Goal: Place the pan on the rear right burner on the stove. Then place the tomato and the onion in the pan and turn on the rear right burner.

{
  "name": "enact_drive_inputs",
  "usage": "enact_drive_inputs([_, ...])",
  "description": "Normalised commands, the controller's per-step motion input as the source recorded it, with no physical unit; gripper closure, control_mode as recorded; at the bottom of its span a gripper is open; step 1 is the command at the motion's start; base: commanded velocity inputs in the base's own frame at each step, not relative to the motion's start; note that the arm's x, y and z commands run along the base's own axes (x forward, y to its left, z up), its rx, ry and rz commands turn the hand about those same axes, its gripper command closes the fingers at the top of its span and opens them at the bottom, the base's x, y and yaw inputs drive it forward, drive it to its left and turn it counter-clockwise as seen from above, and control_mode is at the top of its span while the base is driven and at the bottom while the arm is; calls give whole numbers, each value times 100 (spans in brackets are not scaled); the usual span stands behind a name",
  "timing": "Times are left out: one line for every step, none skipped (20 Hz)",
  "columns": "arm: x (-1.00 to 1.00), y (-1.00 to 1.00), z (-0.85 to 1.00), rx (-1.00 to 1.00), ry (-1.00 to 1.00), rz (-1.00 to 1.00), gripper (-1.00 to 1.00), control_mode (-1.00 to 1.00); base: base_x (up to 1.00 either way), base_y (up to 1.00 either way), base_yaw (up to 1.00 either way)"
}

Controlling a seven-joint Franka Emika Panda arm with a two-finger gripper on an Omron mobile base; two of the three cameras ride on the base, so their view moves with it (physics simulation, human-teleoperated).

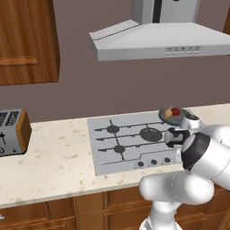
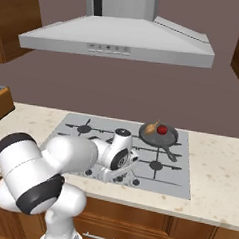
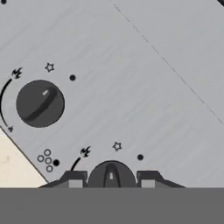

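Note:
The dark pan (image 1: pixel 179 119) (image 2: pixel 166 139) rests at the back right of the silver stove (image 1: pixel 104 143) (image 2: pixel 180 176) and covers the rear right burner. Inside it the red tomato (image 1: pixel 176 111) (image 2: pixel 162 129) and the tan onion (image 1: pixel 168 112) (image 2: pixel 151 127) lie side by side. My gripper (image 3: pixel 111 180) is down at the stove's front knob row. In the hand view its two fingertips (image 3: pixel 74 180) sit tight on either side of a dark round knob (image 3: pixel 111 171), shut on it. My white hand (image 2: pixel 121 152) hangs over that row.
A second knob (image 3: pixel 40 103) sits further along the row. Other knobs (image 1: pixel 154 161) and the large middle burner (image 1: pixel 150 133) show left of my arm. A toaster (image 1: pixel 12 131) stands at the far left of the counter. The range hood (image 2: pixel 116 41) hangs overhead.

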Motion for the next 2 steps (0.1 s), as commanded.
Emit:
enact_drive_inputs([-20,0,-9,0,0,42,100,-100,0,0,0])
enact_drive_inputs([-21,0,-9,0,0,43,100,-100,0,0,0])
